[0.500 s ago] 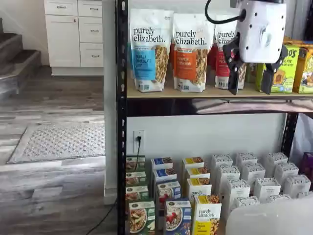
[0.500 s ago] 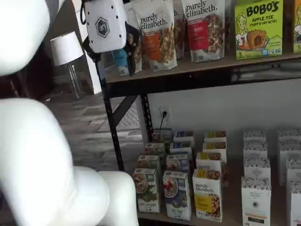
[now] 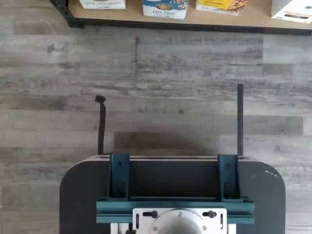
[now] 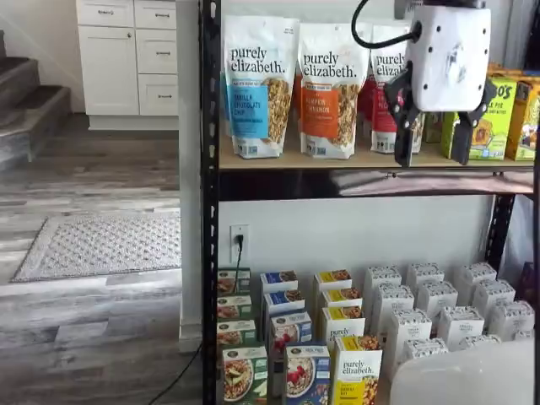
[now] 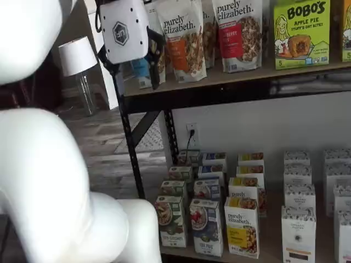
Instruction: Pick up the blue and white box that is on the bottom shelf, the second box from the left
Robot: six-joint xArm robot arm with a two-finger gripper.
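The blue and white box [image 4: 306, 375] stands upright at the front of the bottom shelf [image 5: 270, 241], between a green carton [image 4: 245, 373] and a yellow-and-white carton [image 4: 356, 371]. It shows in both shelf views, here too as the blue and white box [image 5: 207, 227]. In the wrist view only its lower face, the blue and white box [image 3: 165, 8], peeks over the shelf edge [image 3: 204, 20]. My gripper [image 4: 434, 142] hangs high up in front of the upper shelf, far above the box. Its two black fingers stand apart with nothing between them. The gripper [image 5: 137, 76] also shows against the granola bags.
Granola bags [image 4: 260, 84] and green-yellow snack boxes [image 5: 300, 33] fill the upper shelf. Rows of white cartons [image 4: 434, 316] stand right of the coloured ones. A black rack post [image 4: 210, 253] marks the left side. A dark mount with teal brackets [image 3: 173, 195] sits over the wood floor.
The gripper has not moved in front of the upper shelf. Its fingers stay apart.
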